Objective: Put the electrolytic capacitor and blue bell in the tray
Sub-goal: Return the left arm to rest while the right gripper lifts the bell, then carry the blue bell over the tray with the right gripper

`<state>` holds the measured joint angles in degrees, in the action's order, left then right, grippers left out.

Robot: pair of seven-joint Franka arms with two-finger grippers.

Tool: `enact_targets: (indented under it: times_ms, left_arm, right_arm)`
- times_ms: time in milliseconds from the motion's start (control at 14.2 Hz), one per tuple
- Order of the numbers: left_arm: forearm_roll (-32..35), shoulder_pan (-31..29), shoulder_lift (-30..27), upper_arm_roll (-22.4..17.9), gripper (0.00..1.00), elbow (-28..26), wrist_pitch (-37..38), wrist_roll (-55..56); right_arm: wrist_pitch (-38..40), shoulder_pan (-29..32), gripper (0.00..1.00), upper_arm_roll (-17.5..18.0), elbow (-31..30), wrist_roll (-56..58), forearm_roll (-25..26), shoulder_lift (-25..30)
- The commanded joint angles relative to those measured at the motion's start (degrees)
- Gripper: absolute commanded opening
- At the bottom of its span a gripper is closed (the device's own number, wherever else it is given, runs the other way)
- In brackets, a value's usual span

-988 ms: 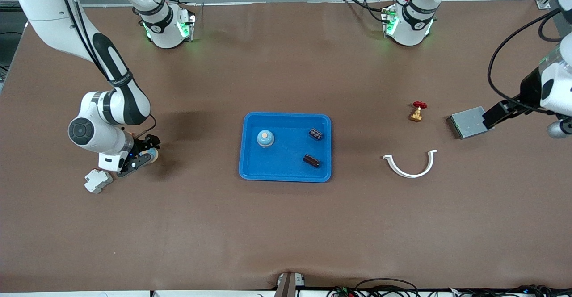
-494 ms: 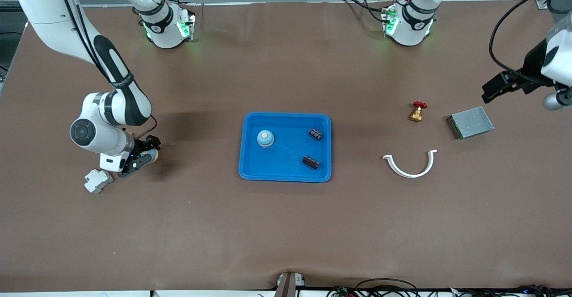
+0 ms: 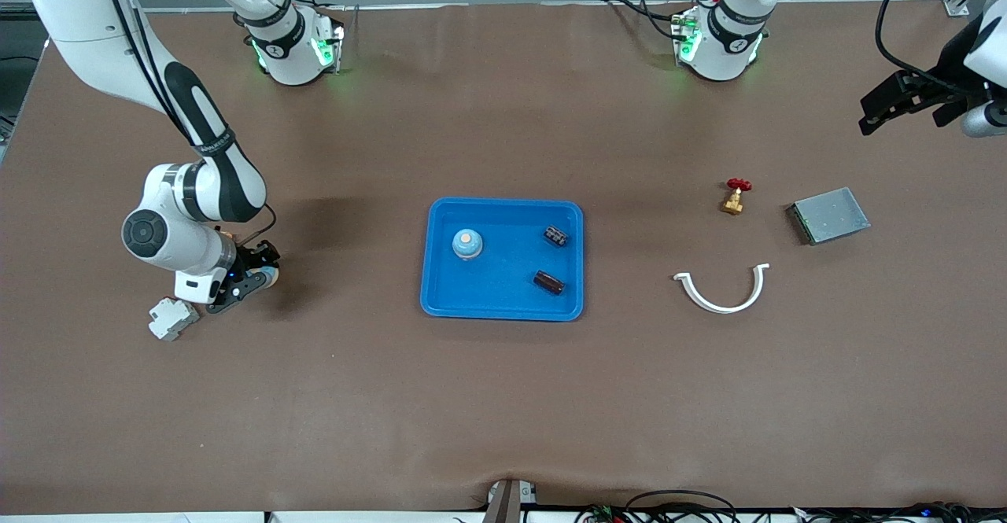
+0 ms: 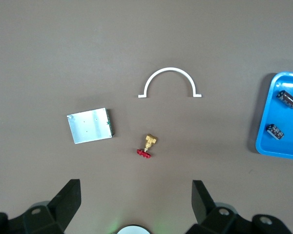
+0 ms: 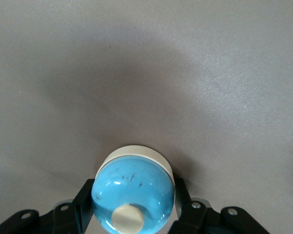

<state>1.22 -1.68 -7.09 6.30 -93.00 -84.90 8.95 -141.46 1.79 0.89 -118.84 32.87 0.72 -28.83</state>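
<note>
At the frame's left, the right gripper point(image 3: 250, 275) clamped a second blue bell point(image 5: 133, 194) on the table point(image 3: 503, 397). The left gripper point(image 3: 885, 106) hung open at upper right. Next, likely lift toward the central tray point(image 3: 503, 307).

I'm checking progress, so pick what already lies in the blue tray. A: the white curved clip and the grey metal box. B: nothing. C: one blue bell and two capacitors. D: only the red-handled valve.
C: the front view shows a blue bell and two capacitors inside the tray.
</note>
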Motion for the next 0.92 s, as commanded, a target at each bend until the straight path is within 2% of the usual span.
enact_targets:
  times_ms: [0, 212, 424, 635, 847]
  left_arm:
    - [-1.1, 0.9, -2.1, -0.8, 1.0, -1.1, 1.1, -1.0]
    - [-1.1, 0.6, -1.4, -0.6, 1.0, -0.2, 1.1, -1.2]
    - [-1.0, 0.5, -0.7, -0.8, 1.0, 0.3, 1.1, -1.2]
    - [-1.0, 0.5, -0.8, -0.8, 1.0, 0.3, 1.1, -1.1]
    - [-1.1, 0.4, -0.8, -0.8, 1.0, 0.4, 1.1, -1.2]
  right_arm:
    - [2.1, -0.1, 0.06, 0.2, 1.5, -3.4, -1.0, 0.3]
    - [11.2, -4.0, 0.07, 0.3, 5.1, -13.8, -1.0, 2.2]
    - [20.9, -6.3, 0.07, 0.7, 11.9, -24.6, -1.2, 2.0]
    - [23.3, -10.8, 0.07, 0.9, 14.9, -35.5, -3.8, 1.9]
    - [23.2, -16.3, 0.07, 0.9, 17.8, -47.8, -4.2, 1.6]
